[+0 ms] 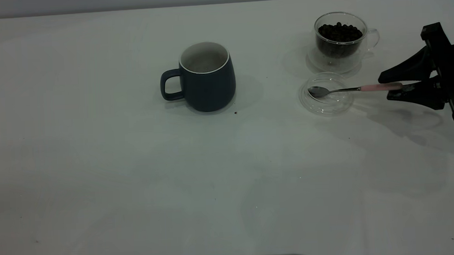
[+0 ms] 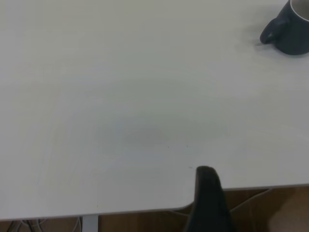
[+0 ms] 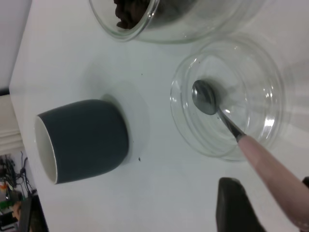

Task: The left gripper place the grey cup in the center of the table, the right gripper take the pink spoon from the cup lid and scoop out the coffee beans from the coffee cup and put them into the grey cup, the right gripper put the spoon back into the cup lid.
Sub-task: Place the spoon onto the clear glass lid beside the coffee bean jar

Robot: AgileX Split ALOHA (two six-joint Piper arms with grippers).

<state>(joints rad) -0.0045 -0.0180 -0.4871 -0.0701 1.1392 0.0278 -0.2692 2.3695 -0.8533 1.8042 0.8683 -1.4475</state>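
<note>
You've got 1 grey cup (image 1: 206, 77), 1 coffee cup (image 1: 341, 40), 1 cup lid (image 1: 326, 94), 1 pink spoon (image 1: 351, 88), all on the table (image 1: 137, 177). Coffee beans (image 1: 339, 31) = one heap inside the coffee cup, too many to count.

Grey cup stands upright near table center, handle toward the exterior view's left, nothing visible inside from here. Coffee cup sits far right toward the back edge, lid just in front of it, nearly touching. Spoon bowl rests in the lid, stem runs out over the rim to the right, pink handle end reaches the right gripper (image 1: 390, 86).

Right gripper: comes in from the right edge, low over the table, fingers about half open w/ the pink handle tip lying between them. Not clamped as far as you can see; upper finger clearly off the handle, lower one right at it. Right wrist view shows the same: handle beside one dark finger (image 3: 236, 208).

Left gripper (image 2: 206, 203): off by the table's edge, well apart from the grey cup. Only one finger shows, but the gripper is wide open.
</note>
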